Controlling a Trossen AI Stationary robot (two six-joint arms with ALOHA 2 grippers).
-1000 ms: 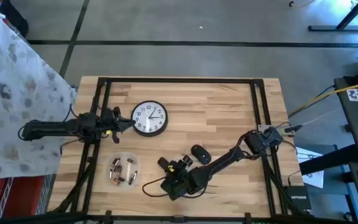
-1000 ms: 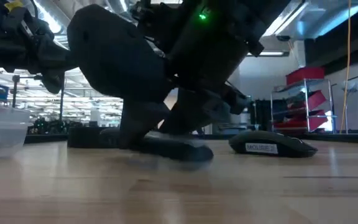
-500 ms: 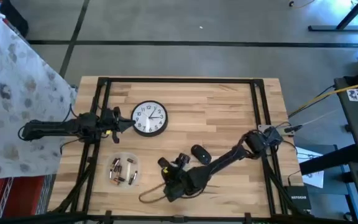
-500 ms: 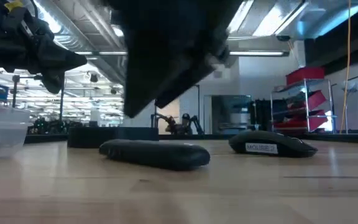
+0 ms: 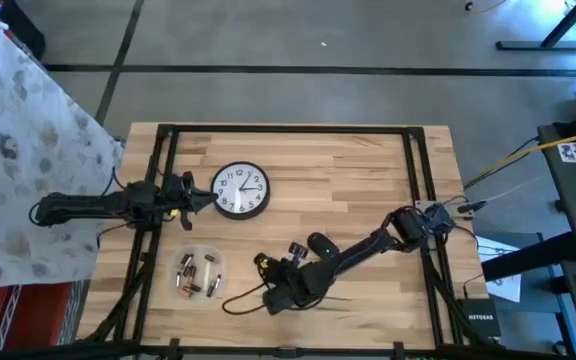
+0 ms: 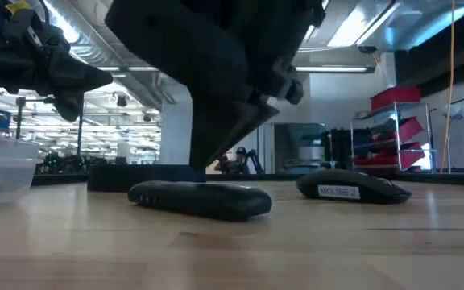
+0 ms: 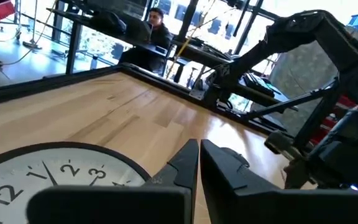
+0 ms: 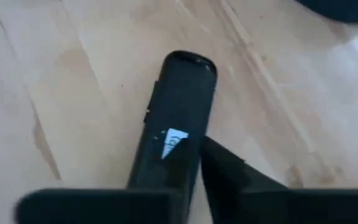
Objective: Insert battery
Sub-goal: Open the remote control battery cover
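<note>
Right pincer [image 5: 273, 288] is low over the worktop [image 5: 348, 170] again. A second ago it sat down on the black remote [image 6: 200, 199] and hid most of it in the low view; half a second ago it had lifted away and the remote lay bare; now its dark tip has come back down to just above the remote's middle. The remote itself has shifted a little on the wood and lies flat. From the right wrist camera the remote [image 8: 179, 106] runs straight out ahead of the pincer, white label showing, with one finger [image 8: 225, 171] alongside its body. This pincer looks closed, but you cannot tell from any view whether it touches the remote at all. My reading: this is a re-approach, so either the first grip failed or the casing was only being nudged into line; no battery compartment is visibly open. The batteries [image 5: 200, 270] remain in the clear tub [image 5: 182, 285], beside the right pincer toward the left arm, so no cell has been picked and the insertion proper has not started. The mouse [image 6: 353, 190] sits near the pincer on its other side, apart from the remote. Left pincer [image 5: 206, 198] hangs clenched on nothing, its tips at the rim of the clock [image 5: 240, 190], unmoved across all three moments.
</note>
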